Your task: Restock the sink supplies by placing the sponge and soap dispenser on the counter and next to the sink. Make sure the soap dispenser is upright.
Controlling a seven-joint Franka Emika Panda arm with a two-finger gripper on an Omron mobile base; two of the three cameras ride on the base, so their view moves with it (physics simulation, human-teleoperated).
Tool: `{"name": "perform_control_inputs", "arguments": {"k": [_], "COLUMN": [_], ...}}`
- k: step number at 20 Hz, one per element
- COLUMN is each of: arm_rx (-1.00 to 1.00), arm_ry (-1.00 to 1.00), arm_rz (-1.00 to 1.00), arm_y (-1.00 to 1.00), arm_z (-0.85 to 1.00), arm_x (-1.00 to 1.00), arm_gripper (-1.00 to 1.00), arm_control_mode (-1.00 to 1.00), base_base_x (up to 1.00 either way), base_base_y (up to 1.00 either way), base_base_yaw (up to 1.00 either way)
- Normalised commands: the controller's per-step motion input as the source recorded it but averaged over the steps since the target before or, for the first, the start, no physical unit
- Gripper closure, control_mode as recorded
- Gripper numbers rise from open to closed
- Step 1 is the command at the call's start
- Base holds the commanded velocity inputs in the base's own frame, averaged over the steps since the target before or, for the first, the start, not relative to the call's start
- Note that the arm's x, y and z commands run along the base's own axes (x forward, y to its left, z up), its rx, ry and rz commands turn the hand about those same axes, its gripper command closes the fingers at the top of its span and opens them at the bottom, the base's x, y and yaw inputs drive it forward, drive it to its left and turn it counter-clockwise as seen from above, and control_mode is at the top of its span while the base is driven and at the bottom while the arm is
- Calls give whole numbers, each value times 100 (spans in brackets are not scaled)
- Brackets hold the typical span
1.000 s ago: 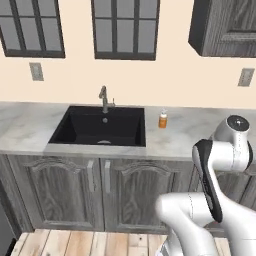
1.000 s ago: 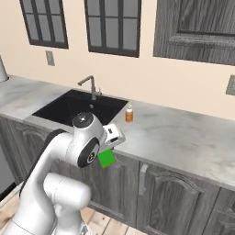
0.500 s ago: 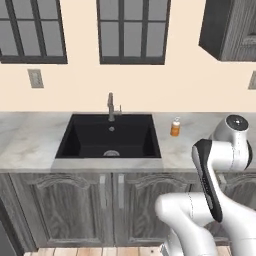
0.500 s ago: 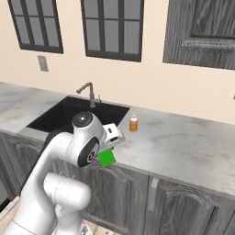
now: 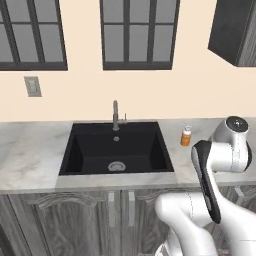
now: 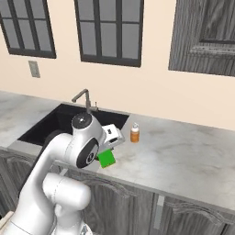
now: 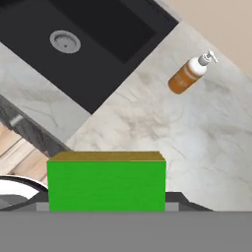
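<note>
A: Sink (image 5: 116, 150) sits centre in the left base view, black basin sunk into the counter (image 5: 30, 160), faucet (image 5: 116, 115) at its far edge. Soap dispenser (image 5: 186, 136) stands upright on the stone just right of the basin. Arm rises at lower right.

B: Sponge?

A: Right base view: sponge (image 6: 106, 159) is green, held at the gripper (image 6: 110, 149) off the surface, roughly above the counter's near edge, right of the sink (image 6: 55, 123). Soap dispenser (image 6: 134, 133) is upright on the counter (image 6: 183, 156), just beyond and right of the hand, apart from it.

B: Jaws?

A: Hand view: sponge (image 7: 106, 183) spans the bottom, yellowish edge on top, pinched in the gripper (image 7: 106, 199); the tips themselves are mostly hidden behind it. Beyond it lies counter (image 7: 147, 123), with the sink (image 7: 93, 39) and its drain (image 7: 65, 41) at upper left. Soap dispenser (image 7: 191, 73) is at upper right, beside the basin's corner, pump top pointing away.
</note>
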Motion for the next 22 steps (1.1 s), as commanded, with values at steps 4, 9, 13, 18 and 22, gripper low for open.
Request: {"name": "perform_control_inputs", "arguments": {"k": [4,9,13,18,22], "arm_rx": [0,-5,-10,-1,0], "arm_ry": [5,7,17,15,2], "arm_rz": [-4,-5,-9,-3,0], "arm_y": [7,14,32,-2,-30], "arm_z": [-2,-23,-29,-42,-30], "arm_x": [52,82,88,62,37], "arm_gripper": [100,100,100,100,100], "arm_control_mode": [-100,-100,-100,-100,-100], "base_base_x": [0,0,0,0,0], "base_base_y": [0,0,0,0,0], "base_base_yaw": [0,0,0,0,0]}}
